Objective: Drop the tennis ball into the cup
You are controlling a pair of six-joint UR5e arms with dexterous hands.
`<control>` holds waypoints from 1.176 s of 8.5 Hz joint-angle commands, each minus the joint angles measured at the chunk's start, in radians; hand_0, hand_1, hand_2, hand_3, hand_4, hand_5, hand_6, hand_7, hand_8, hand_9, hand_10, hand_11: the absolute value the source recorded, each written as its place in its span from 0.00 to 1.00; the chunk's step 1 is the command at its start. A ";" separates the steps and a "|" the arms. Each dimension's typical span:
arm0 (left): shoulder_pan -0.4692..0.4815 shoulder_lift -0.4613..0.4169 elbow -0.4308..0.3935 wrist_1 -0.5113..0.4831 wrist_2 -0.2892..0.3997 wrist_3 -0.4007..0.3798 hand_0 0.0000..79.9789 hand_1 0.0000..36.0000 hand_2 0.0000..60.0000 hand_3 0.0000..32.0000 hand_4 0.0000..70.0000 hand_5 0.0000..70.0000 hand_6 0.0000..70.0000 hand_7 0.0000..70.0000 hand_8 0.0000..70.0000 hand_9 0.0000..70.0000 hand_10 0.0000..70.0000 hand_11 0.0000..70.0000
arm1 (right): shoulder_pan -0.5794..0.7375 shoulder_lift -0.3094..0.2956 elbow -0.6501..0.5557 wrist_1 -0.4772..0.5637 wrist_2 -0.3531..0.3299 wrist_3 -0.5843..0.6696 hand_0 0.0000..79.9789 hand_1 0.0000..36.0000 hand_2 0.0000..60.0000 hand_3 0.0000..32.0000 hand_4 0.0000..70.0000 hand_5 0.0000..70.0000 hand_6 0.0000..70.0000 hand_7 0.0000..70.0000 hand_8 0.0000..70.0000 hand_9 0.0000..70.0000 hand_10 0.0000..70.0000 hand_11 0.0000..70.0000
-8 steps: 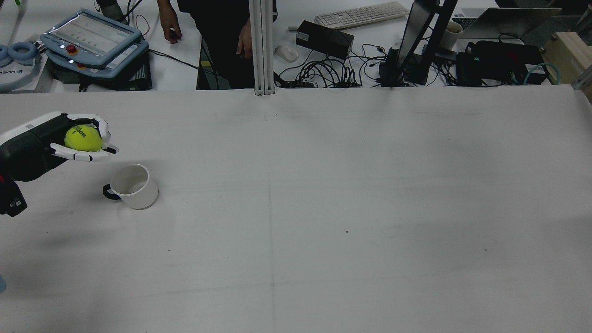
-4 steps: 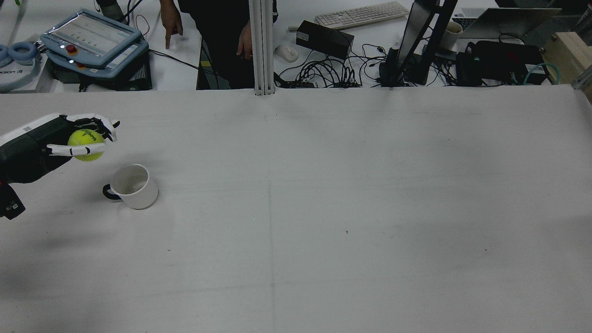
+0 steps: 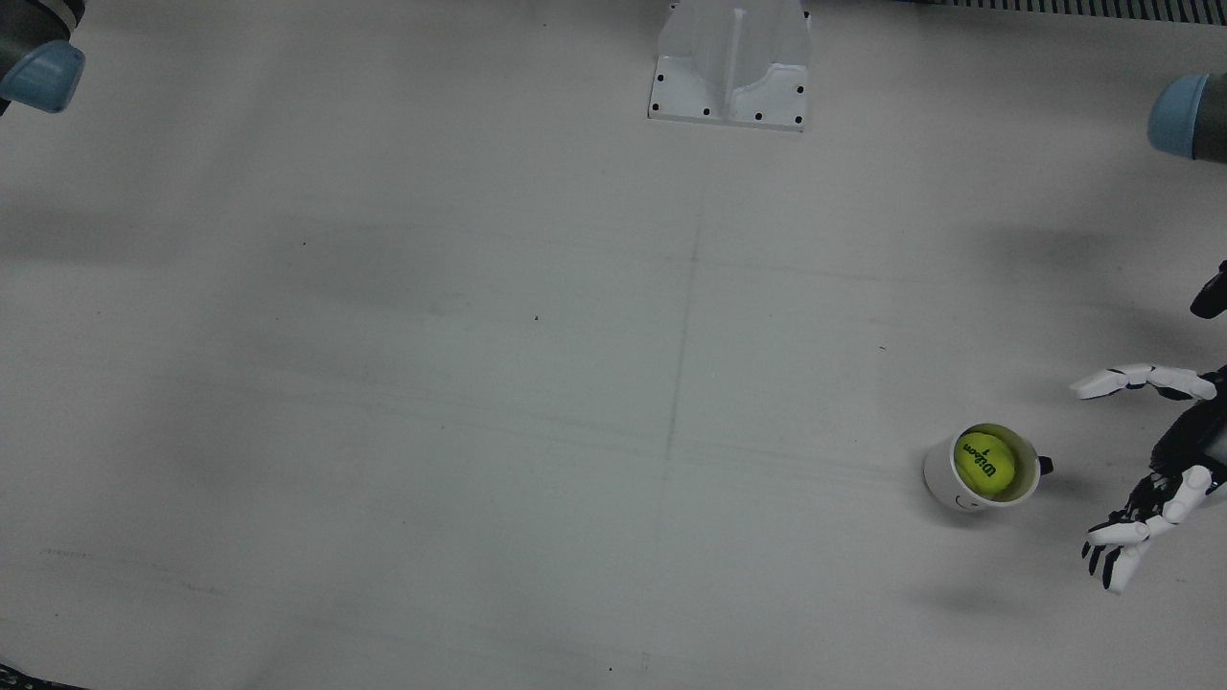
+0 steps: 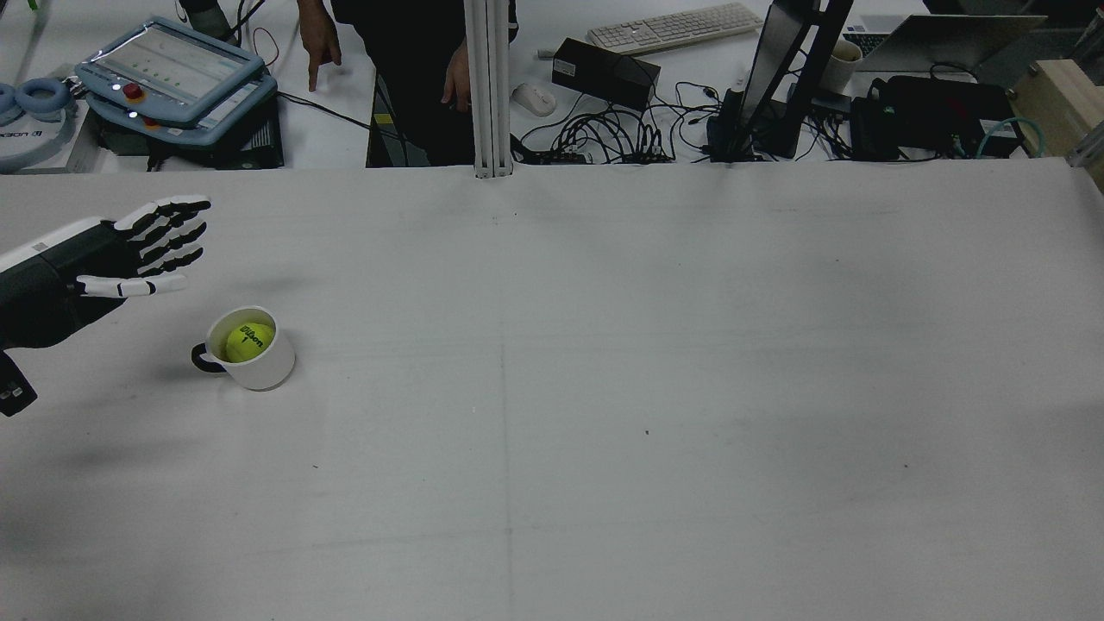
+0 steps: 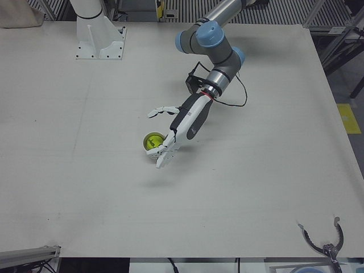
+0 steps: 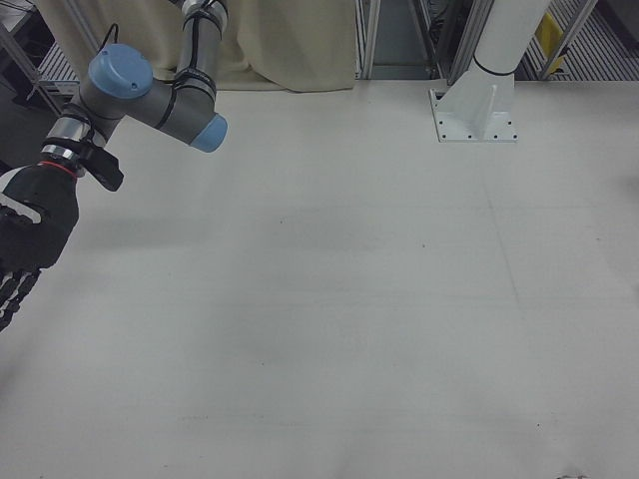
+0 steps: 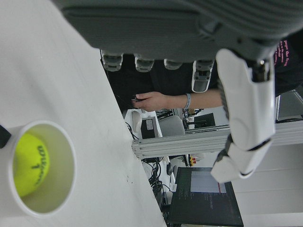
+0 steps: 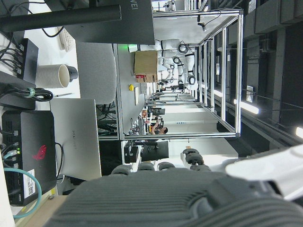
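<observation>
Resting inside the white ceramic cup (image 4: 251,348) with its black handle, the yellow-green felt tennis ball (image 4: 249,341) sits low in the bowl, its dark printed lettering facing up. Taking the cup as the landmark and reading the rear view from left to right: the left robot hand (image 4: 142,246), black-palmed with white finger segments, hangs in the air to the left of the cup and farther from the camera, not touching it. Its fingers (image 4: 177,226) are spread wide and straight, holding nothing, the thumb reaching out towards the cup's side. The ball lies below and to the right of that robot hand, clear of every finger. The cup stands upright on the white surface (image 4: 604,388), handle turned towards the arm's side. To the right of the cup the surface stretches away.

In the right-front view the right robot hand (image 6: 25,249) shows at the left edge, well apart from the cup; whether it is spread or closed I cannot tell.
</observation>
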 commanded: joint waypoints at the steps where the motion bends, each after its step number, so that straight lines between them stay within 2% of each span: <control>1: -0.003 0.003 -0.012 0.001 0.002 -0.019 0.54 0.91 1.00 0.32 0.00 0.64 0.11 0.00 0.05 0.03 0.02 0.06 | 0.000 0.000 0.000 0.000 0.000 0.000 0.00 0.00 0.00 0.00 0.00 0.00 0.00 0.00 0.00 0.00 0.00 0.00; 2: -0.012 0.003 -0.042 0.023 0.003 -0.060 0.54 0.94 1.00 0.32 0.00 0.61 0.00 0.00 0.03 0.03 0.02 0.06 | 0.000 0.000 0.000 0.000 0.000 0.000 0.00 0.00 0.00 0.00 0.00 0.00 0.00 0.00 0.00 0.00 0.00 0.00; 3: -0.078 0.001 -0.129 0.106 0.003 -0.060 0.55 0.94 1.00 0.42 0.00 0.35 0.00 0.00 0.03 0.02 0.02 0.06 | 0.000 0.000 0.000 0.000 0.000 0.000 0.00 0.00 0.00 0.00 0.00 0.00 0.00 0.00 0.00 0.00 0.00 0.00; 4: -0.244 -0.006 -0.186 0.171 0.023 -0.037 0.57 0.98 1.00 0.46 0.00 0.24 0.11 0.00 0.05 0.03 0.03 0.07 | 0.000 0.000 0.000 0.000 0.000 0.000 0.00 0.00 0.00 0.00 0.00 0.00 0.00 0.00 0.00 0.00 0.00 0.00; 5: -0.371 -0.014 -0.178 0.200 0.049 0.001 0.58 1.00 1.00 0.33 0.00 0.23 0.00 0.00 0.02 0.03 0.05 0.11 | 0.000 0.000 0.000 0.000 0.000 0.000 0.00 0.00 0.00 0.00 0.00 0.00 0.00 0.00 0.00 0.00 0.00 0.00; 6: -0.461 -0.011 -0.147 0.219 0.052 0.009 0.60 1.00 1.00 0.19 0.00 0.36 0.02 0.01 0.00 0.03 0.05 0.12 | 0.000 0.000 0.000 0.000 0.000 0.000 0.00 0.00 0.00 0.00 0.00 0.00 0.00 0.00 0.00 0.00 0.00 0.00; 7: -0.491 -0.008 -0.088 0.196 0.058 0.007 0.68 1.00 1.00 0.09 0.00 0.24 0.01 0.02 0.00 0.01 0.04 0.11 | 0.000 0.000 0.000 0.000 0.000 0.000 0.00 0.00 0.00 0.00 0.00 0.00 0.00 0.00 0.00 0.00 0.00 0.00; 8: -0.488 -0.003 -0.057 0.166 0.060 0.006 0.86 1.00 1.00 0.01 0.00 0.13 0.02 0.03 0.01 0.03 0.05 0.14 | 0.000 0.000 0.000 0.000 0.000 0.000 0.00 0.00 0.00 0.00 0.00 0.00 0.00 0.00 0.00 0.00 0.00 0.00; 9: -0.485 0.000 -0.040 0.155 0.060 0.003 1.00 1.00 0.98 0.02 0.00 0.43 0.02 0.04 0.02 0.04 0.06 0.16 | 0.000 0.000 0.000 0.000 0.000 0.000 0.00 0.00 0.00 0.00 0.00 0.00 0.00 0.00 0.00 0.00 0.00 0.00; 10: -0.486 0.003 -0.044 0.152 0.060 0.000 1.00 1.00 0.92 0.08 0.00 0.45 0.03 0.02 0.03 0.05 0.06 0.16 | 0.000 0.000 0.000 0.000 0.001 0.000 0.00 0.00 0.00 0.00 0.00 0.00 0.00 0.00 0.00 0.00 0.00 0.00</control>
